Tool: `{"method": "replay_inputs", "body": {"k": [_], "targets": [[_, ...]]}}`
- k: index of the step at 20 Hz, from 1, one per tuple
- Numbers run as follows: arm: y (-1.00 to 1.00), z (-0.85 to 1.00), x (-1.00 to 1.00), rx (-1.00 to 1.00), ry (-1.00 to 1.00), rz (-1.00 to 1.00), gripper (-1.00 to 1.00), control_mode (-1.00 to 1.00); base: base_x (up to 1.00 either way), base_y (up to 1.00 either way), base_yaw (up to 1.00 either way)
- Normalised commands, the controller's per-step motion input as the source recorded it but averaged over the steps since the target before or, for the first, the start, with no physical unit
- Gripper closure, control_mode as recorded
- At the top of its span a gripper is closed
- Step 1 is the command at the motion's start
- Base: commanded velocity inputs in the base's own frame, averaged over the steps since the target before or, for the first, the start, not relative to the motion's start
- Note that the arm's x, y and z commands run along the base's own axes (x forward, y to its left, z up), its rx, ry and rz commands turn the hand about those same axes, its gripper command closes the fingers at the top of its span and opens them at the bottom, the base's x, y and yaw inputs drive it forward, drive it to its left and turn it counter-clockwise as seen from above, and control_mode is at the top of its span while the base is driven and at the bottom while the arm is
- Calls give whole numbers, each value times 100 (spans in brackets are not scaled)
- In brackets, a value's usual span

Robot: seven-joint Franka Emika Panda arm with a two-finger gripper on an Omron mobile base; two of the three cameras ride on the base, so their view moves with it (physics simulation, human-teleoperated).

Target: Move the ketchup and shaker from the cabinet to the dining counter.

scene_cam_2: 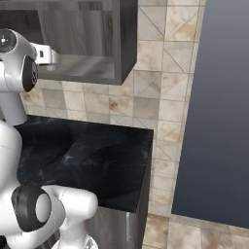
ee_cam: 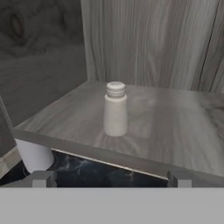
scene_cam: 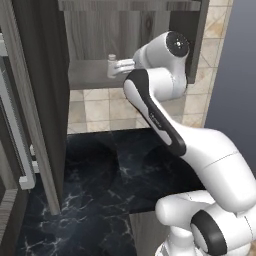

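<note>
Pale grey shaker (ee_cam: 115, 109) upright on the cabinet (ee_cam: 175, 127) floor, straight ahead of my gripper (ee_cam: 109, 178), apart from it, my jaws spread wide at the front edge, holding nothing.

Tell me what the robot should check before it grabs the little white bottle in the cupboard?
1. Cupboard open: ok. The cabinet shelf is in plain view with nothing blocking the front.
2. Shaker upright: ok. The shaker stands straight on the shelf, cap on top.
3. Gripper open: ok. The gripper has its fingertips spread far wider than the shaker.
4. Lined up: ok, roughly. The shaker sits about midway between the two tips, ahead of them.
5. Close enough to close: not ok. The tips are before the shelf edge, apart from the shaker.
6. Ketchup spotted: cannot tell where it is.
</note>
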Motion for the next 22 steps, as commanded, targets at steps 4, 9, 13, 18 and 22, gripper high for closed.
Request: {"method": "replay_inputs", "body": {"k": [4,9,13,18,22], "targets": [[3,-14,16,0,-2,0,-100,-100,0,0,0],[9,-4,13,0,0,0,-100,-100,0,0,0],[11,-1,9,0,0,0,-100,-100,0,0,0],[5,0,15,0,0,0,-100,-100,0,0,0],[0,0,21,0,0,0,-100,-100,0,0,0]]}}
